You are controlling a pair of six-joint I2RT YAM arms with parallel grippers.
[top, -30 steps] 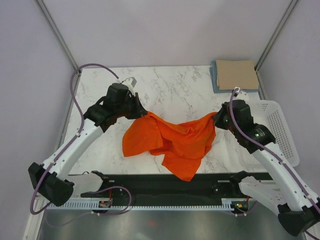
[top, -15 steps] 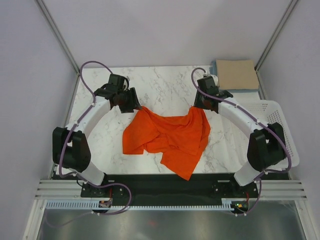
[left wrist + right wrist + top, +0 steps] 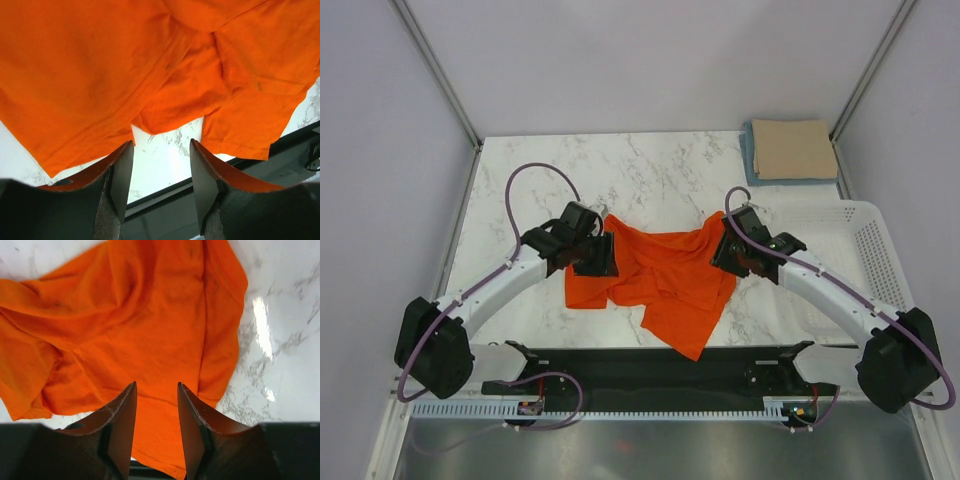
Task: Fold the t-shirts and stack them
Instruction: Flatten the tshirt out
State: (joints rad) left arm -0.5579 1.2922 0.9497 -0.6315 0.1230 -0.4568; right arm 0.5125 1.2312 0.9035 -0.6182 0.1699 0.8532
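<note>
Both arms are drawn back toward the near edge since half a second ago.

From above, the crumpled bright orange cloth t-shirt (image 3: pixel 660 275) is seen in the middle of the white marble desk (image 3: pixel 650 175). Its long axis runs across, with the left pincer (image 3: pixel 600 252) at its left edge and the right pincer (image 3: pixel 728 247) at its right, both equally near. Three shirts are counted: this one, and a folded tan-beige t-shirt (image 3: pixel 793 148) laid on a folded light blue t-shirt (image 3: pixel 752 165) at the far right corner. One white perforated plastic basket (image 3: pixel 875 250) is counted.

At the left wrist, wide-spread fingers (image 3: pixel 122 170) are seen with bare desk between them and cloth just ahead.

At the right wrist, the pincer is likewise held wide over orange cloth, and nothing appears to be gripped.
</note>
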